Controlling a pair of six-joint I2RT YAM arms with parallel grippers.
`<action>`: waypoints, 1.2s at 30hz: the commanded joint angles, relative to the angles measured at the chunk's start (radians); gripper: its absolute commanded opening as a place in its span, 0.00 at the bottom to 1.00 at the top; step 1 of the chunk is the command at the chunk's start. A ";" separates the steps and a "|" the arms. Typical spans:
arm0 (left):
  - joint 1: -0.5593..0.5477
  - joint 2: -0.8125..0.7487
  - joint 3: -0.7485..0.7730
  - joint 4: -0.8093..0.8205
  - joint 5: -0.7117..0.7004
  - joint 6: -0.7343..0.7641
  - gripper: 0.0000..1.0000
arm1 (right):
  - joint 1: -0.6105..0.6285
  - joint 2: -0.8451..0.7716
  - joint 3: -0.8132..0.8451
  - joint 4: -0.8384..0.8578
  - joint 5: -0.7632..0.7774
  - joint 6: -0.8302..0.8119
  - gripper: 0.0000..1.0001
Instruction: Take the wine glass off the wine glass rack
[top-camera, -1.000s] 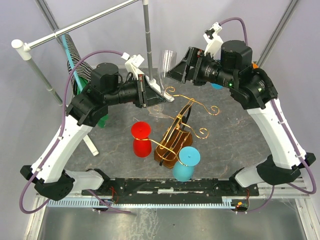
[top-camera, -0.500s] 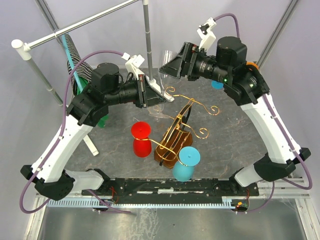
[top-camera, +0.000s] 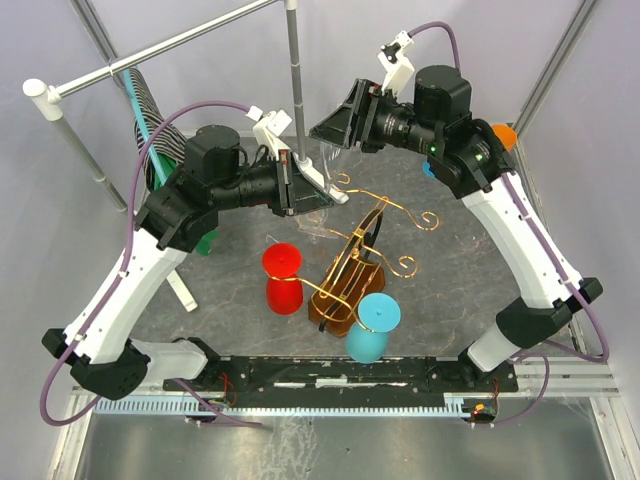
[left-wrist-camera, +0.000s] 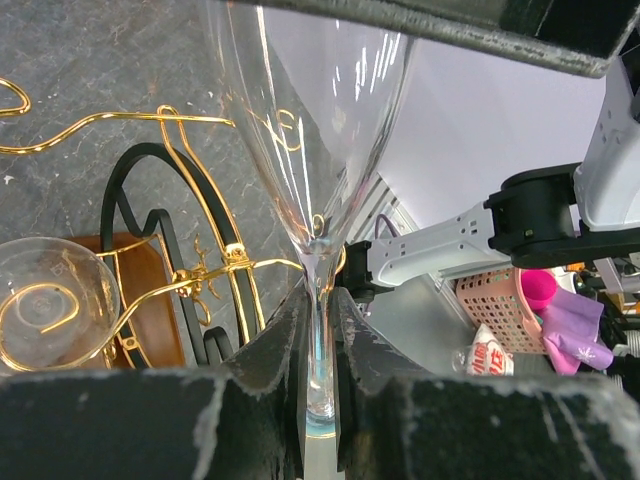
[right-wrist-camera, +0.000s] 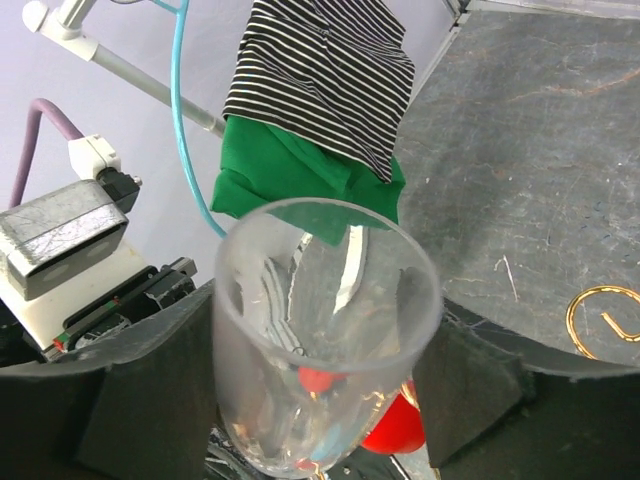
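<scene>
The clear wine glass (left-wrist-camera: 320, 120) is held up at the back of the table, over the far side of the gold wire rack (top-camera: 375, 225) with its brown wooden base (top-camera: 335, 305). My left gripper (left-wrist-camera: 318, 330) is shut on its stem; it also shows in the top view (top-camera: 305, 175). My right gripper (top-camera: 330, 128) is open, with a finger on each side of the glass's bowl (right-wrist-camera: 330, 300). I cannot tell whether its fingers (right-wrist-camera: 160, 390) touch the bowl. The rack's scroll arms (left-wrist-camera: 200, 280) show behind the stem.
A red glass (top-camera: 283, 275) and a blue glass (top-camera: 372, 325) sit at the rack, and another clear glass (left-wrist-camera: 50, 290) hangs on it. The grey pole frame (top-camera: 293, 70) stands just behind the glass. Striped and green cloths (right-wrist-camera: 310, 90) hang at the back left.
My right gripper has moved left and up to the glass, and now covers its bowl in the top view. My left gripper and the glass have stayed still.
</scene>
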 joint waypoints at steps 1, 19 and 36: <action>-0.005 -0.002 0.017 0.070 0.036 0.025 0.03 | -0.012 -0.023 0.018 0.082 -0.013 -0.011 0.71; -0.005 0.014 0.012 0.055 -0.161 0.089 0.43 | -0.045 -0.046 -0.038 0.127 -0.043 0.033 0.56; -0.005 0.019 0.074 -0.014 -0.319 0.184 0.53 | -0.279 -0.144 -0.043 -0.094 0.044 -0.132 0.54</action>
